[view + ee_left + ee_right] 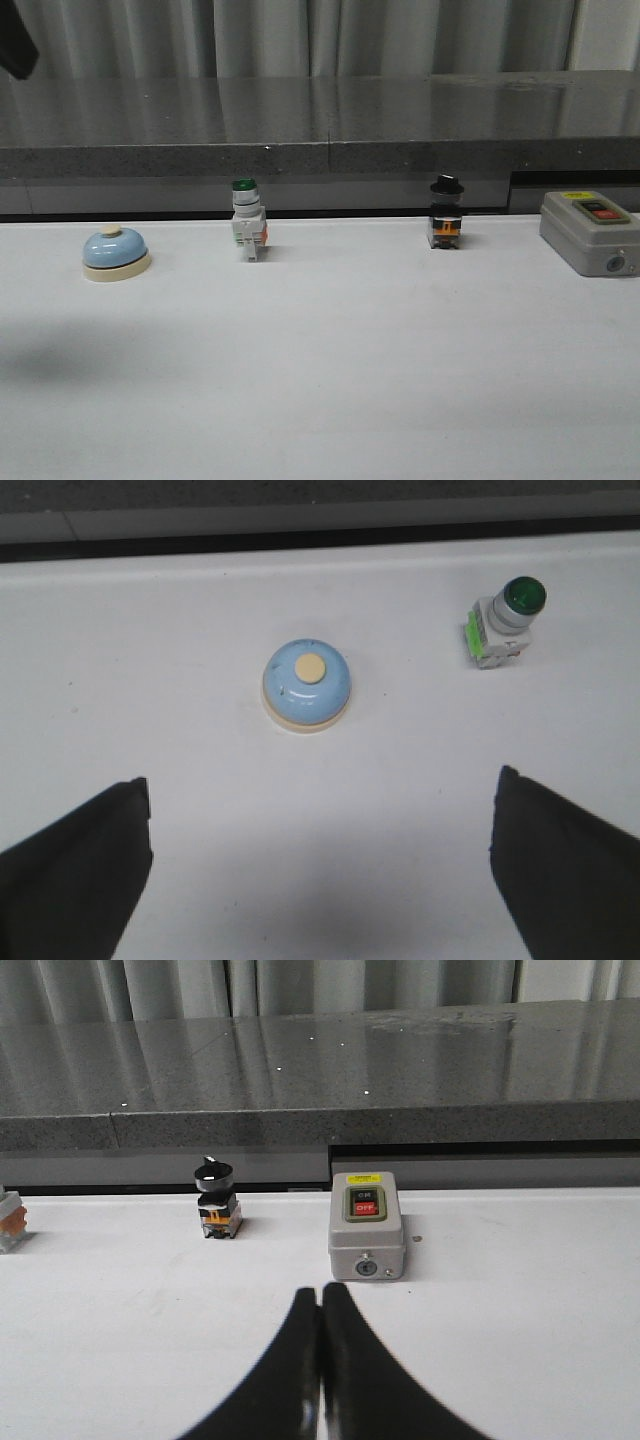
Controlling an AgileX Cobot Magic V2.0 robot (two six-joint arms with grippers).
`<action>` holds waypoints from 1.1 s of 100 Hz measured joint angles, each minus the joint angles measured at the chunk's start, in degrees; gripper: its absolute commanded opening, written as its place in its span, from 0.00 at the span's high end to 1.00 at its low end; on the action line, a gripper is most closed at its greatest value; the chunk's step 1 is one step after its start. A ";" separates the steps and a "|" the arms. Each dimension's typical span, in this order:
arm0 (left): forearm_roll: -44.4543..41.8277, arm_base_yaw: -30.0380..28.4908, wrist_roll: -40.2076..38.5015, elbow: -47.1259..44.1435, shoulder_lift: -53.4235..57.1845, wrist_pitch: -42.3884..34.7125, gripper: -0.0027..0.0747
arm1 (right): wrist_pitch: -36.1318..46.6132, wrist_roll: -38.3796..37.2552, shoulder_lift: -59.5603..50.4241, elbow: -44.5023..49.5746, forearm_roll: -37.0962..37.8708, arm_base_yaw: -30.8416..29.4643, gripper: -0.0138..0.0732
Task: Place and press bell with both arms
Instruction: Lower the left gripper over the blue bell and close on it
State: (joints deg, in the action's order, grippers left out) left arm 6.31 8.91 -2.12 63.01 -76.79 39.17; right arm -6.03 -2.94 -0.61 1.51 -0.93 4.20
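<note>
Nearest the front camera lies bare white table [330, 380], with a soft dark shadow at its near left. Farther back on the left stands the bell [116, 252], upright on its cream base and touched by nothing. To its right is a green-capped switch [248, 222], then a black-knobbed switch [446, 214], and at the far right a grey box [589, 231] cut off by the frame edge. Only a dark sliver of an arm [17, 45] shows in the top left corner. In the left wrist view, the left gripper [320, 865] is spread wide and empty above the bell [307, 684], its fingers cropped. The right gripper [320, 1335] has its fingers pressed together, holding nothing, near the grey box [366, 1224].
</note>
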 measured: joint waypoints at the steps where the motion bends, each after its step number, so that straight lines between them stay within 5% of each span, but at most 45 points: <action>1: 0.00 -0.07 0.00 0.29 -0.83 -0.14 0.12 | 0.00 0.00 0.00 0.00 0.00 0.00 0.91; 46: 0.00 0.04 0.07 15.87 -23.61 -0.87 0.12 | 0.09 0.00 0.00 0.00 0.00 0.00 0.91; 110: 0.16 0.04 1.15 18.58 -38.39 -1.96 0.13 | 0.09 0.00 0.00 0.00 0.00 0.00 0.91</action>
State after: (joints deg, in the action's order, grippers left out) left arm 6.47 8.94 -0.97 81.60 -115.18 37.21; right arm -5.94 -2.94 -0.61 1.51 -0.93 4.20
